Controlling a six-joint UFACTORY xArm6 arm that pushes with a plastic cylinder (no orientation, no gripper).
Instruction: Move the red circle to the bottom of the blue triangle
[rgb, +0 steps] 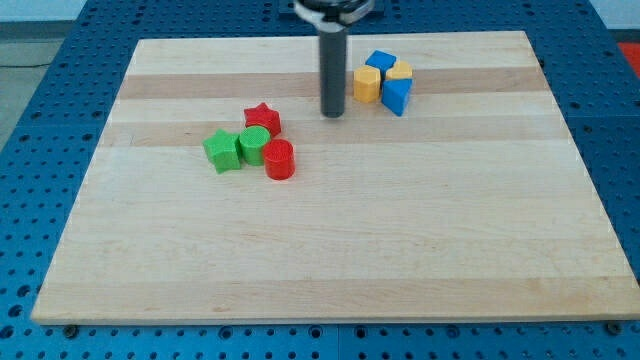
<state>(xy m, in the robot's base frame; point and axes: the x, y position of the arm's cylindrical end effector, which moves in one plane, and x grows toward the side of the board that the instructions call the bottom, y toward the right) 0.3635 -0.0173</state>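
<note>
1. The wooden board (330, 250) is lying on a blue perforated table (40, 90) and filling most of the frame.
2. My tip (332, 114) is resting in the upper middle of the frame; the arm is carrying only a straight dark rod, so there are no jaws to be open or closed, and it is gripping nothing.
3. The tip is standing apart from every block, between the two clusters and nearer the one on the right.
4. The red circle (279, 159) is sitting left of centre, at the lower right edge of the left cluster, touching the green circle (254, 145).
5. The red star (262, 119) is sitting just above the green circle, and the green star (223, 150) is sitting at that cluster's left end.
6. The blue triangle (397, 96) is sitting in the upper right of centre, well apart from the red circle.
7. Beside the triangle, a yellow block (367, 84) is sitting on its left, a second yellow block (400, 71) above it, and a blue block (380, 61) at the cluster's top.
</note>
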